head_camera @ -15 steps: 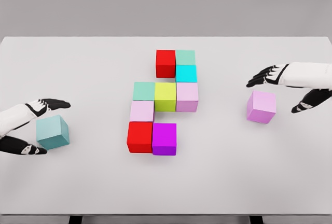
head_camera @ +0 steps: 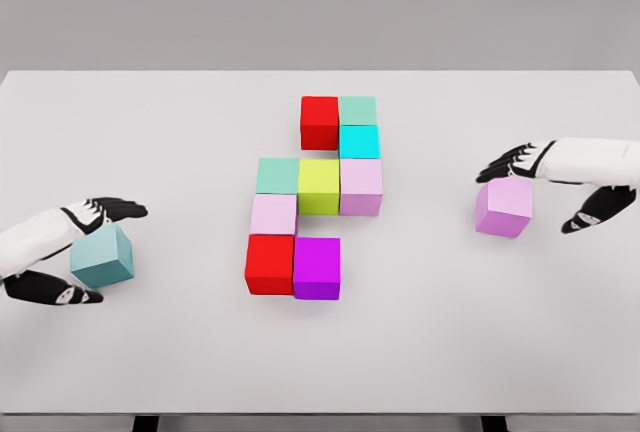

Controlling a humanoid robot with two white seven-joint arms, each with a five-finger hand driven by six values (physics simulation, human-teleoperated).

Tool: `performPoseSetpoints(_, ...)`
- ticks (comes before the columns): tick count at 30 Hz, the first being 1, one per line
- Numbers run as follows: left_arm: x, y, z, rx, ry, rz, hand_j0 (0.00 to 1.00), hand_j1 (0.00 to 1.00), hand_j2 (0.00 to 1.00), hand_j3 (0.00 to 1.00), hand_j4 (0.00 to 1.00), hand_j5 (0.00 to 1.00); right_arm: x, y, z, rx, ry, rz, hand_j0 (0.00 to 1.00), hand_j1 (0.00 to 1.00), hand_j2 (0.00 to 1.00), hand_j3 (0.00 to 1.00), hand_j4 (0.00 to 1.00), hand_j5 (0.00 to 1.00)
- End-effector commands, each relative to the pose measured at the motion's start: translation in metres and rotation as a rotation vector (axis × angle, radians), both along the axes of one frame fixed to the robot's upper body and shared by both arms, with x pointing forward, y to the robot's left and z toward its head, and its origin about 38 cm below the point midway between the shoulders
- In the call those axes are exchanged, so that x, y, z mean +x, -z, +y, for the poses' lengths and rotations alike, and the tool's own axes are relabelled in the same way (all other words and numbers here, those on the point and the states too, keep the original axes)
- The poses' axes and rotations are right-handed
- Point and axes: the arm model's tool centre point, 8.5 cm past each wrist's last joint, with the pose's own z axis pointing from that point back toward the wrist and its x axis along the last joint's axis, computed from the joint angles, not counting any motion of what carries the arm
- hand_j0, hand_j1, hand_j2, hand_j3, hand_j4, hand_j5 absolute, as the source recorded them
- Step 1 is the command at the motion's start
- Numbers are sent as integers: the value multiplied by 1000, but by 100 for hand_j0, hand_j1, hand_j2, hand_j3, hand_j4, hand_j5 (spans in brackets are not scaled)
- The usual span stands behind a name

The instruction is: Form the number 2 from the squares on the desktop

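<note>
Surface (head_camera: 150, 372): white, spans the full width of the head view; its front and rear edges are both visible.
Open room: wide bare bands lie left and right of the central cluster, and a broad bare strip runs along the front edge.
Central cluster: nine cubes set face to face near the middle of the surface.
Top row: red cube (head_camera: 319, 122) with a mint cube (head_camera: 357, 110) on its right.
Second row: cyan cube (head_camera: 359, 141) directly below the mint cube.
Third row: green cube (head_camera: 277, 175), yellow-green cube (head_camera: 319, 186), pink cube (head_camera: 361, 187), left to right.
Fourth row: pale pink cube (head_camera: 273, 214) below the green cube.
Bottom row: second red cube (head_camera: 269, 264) and magenta cube (head_camera: 317, 268), side by side.
Teal cube (head_camera: 101, 257): loose, well apart from the cluster, at the left side of the surface.
Left hand (head_camera: 75, 252): fingers spread around the teal cube, thumb in front and fingers behind; contact cannot be confirmed.
Lilac cube (head_camera: 503, 206): loose, at the right side, well apart from the cluster.
Right hand (head_camera: 560, 187): open, fingers above the rear top edge of the lilac cube, thumb to its right, not closed on it.
</note>
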Motion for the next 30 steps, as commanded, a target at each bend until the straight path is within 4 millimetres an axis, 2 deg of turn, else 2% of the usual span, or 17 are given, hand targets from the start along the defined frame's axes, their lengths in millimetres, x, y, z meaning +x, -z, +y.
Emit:
performPoseSetpoints(1,-1,4,-3,-18,-4,1,100,100,100,100,100,100,2,0,-2,6,13,2,100,100,100,100,100,100)
performPoseSetpoints(7,0,5,-5,-36,-10,-6,100,100,100,100,100,100,11,13,-1,-46,14,-12,100,100,100,100,100,100)
performPoseSetpoints(11,0,4,-5,-33,-16,-25,100,100,100,100,100,100,20,24,16,-184,-50,-86,100,100,100,100,100,100)
performPoseSetpoints(14,0,4,-5,-37,-18,-27,100,100,100,100,100,100,22,27,19,-240,-67,-114,100,100,100,100,100,100)
performPoseSetpoints(19,2,0,-3,-72,-47,-54,100,100,100,100,100,100,24,29,24,-264,-85,-130,100,100,100,100,100,100)
performPoseSetpoints(23,2,-3,1,-48,-42,-49,97,97,97,97,97,97,27,35,31,-286,-99,-142,100,100,100,100,100,100)
performPoseSetpoints(27,5,-15,9,20,-22,-49,96,96,96,96,96,96,28,37,36,-290,-110,-148,100,100,100,100,100,100)
performPoseSetpoints(30,4,-13,8,12,-26,-48,96,96,96,96,96,96,30,42,42,-300,-123,-155,100,100,100,100,100,100)
